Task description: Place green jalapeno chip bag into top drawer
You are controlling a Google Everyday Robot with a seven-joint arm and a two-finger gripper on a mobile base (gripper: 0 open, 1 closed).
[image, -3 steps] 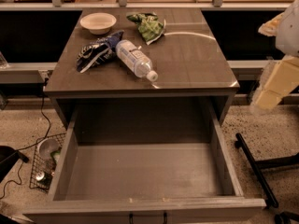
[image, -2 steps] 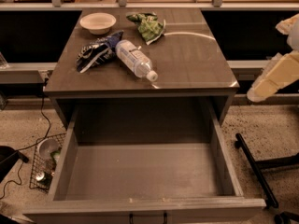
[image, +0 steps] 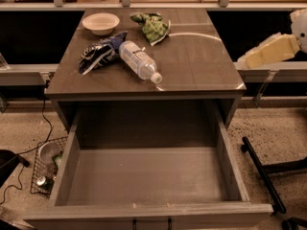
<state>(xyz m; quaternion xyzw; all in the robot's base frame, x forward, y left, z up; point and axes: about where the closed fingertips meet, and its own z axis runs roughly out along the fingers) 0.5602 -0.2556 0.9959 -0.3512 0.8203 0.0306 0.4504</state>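
The green jalapeno chip bag [image: 152, 27] lies crumpled at the back of the cabinet top, right of centre, clear of the other items. The top drawer [image: 144, 176] is pulled fully out below the cabinet top, and its flat bottom is bare. My gripper [image: 256, 55] hangs at the right edge of the view, just off the right side of the cabinet top. It is well to the right of the bag and holds nothing that I can see.
A white bowl [image: 100, 23], a dark blue and white snack bag [image: 100, 55] and a clear water bottle [image: 139, 61] lie on the cabinet top [image: 201, 66]. A wire basket [image: 45, 169] with cables sits on the floor at left. Black chair legs [image: 261, 171] stand at right.
My arm has swung to the left at the right edge, bringing the gripper closer to the cabinet top. The items on top have not moved.
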